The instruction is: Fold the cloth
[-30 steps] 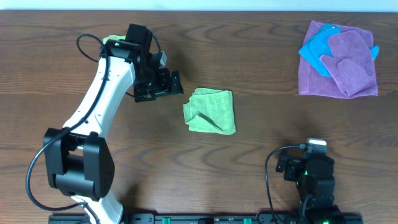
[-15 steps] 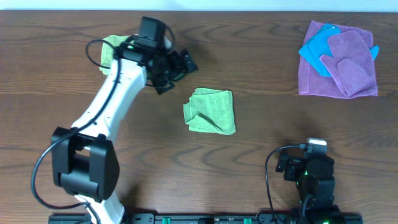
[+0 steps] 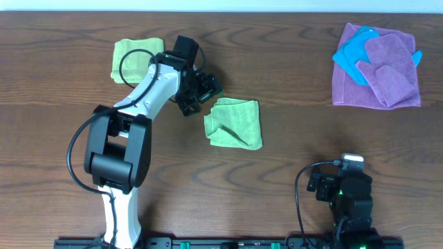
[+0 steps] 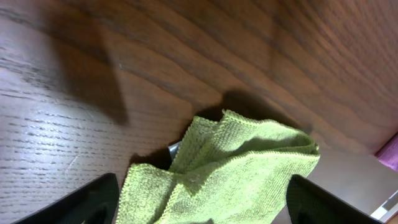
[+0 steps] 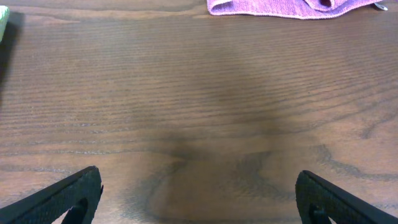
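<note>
A green cloth, loosely folded and rumpled, lies at the table's middle; it fills the lower part of the left wrist view. My left gripper is open just above the cloth's upper left corner, its two fingers spread either side of the cloth and holding nothing. My right gripper is parked at the front right, open and empty, with bare wood between its fingers.
A second green cloth, folded square, lies at the back left. A pile of purple cloths with a blue one between them sits at the back right; its edge shows in the right wrist view.
My left arm has swung right and forward, from beside the back-left folded cloth to the middle cloth's upper left corner. The cloths and the right arm have not moved.
</note>
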### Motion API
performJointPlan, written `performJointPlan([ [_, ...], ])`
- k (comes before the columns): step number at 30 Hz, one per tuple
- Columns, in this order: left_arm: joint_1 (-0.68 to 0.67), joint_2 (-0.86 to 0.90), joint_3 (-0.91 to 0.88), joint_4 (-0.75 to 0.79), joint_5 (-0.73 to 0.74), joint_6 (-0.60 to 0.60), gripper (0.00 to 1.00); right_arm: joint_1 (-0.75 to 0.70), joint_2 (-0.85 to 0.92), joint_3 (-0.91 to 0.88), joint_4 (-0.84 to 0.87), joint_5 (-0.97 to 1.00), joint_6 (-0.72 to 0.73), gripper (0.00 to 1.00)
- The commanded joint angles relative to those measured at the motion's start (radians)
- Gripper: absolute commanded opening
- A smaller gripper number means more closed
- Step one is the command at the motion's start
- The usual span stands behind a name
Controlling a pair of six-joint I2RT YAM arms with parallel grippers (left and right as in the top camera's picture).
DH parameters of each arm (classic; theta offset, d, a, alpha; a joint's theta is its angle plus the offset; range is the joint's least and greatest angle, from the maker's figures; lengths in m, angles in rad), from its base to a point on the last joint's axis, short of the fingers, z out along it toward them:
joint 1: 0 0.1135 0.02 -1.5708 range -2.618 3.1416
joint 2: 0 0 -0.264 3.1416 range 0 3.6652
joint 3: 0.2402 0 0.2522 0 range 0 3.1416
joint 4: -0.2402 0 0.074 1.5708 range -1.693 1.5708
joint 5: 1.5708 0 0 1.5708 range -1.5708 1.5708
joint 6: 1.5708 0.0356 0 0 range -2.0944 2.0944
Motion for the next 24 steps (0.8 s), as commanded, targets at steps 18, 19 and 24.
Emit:
performJointPlan([
  [18, -0.052, 0.039, 0.000, -0.023, -0.134, 0.350, 0.52, 0.010, -0.007, -0.007, 0.000, 0.004, 0.012, 0.99],
  [19, -0.052, 0.040, 0.000, -0.023, -0.143, 0.359, 0.52, 0.010, -0.007, -0.007, 0.000, 0.004, 0.012, 0.99],
  [24, -0.053, 0.042, 0.000, -0.023, -0.149, 0.418, 0.43, 0.010, -0.007, -0.007, 0.000, 0.004, 0.012, 0.99],
])
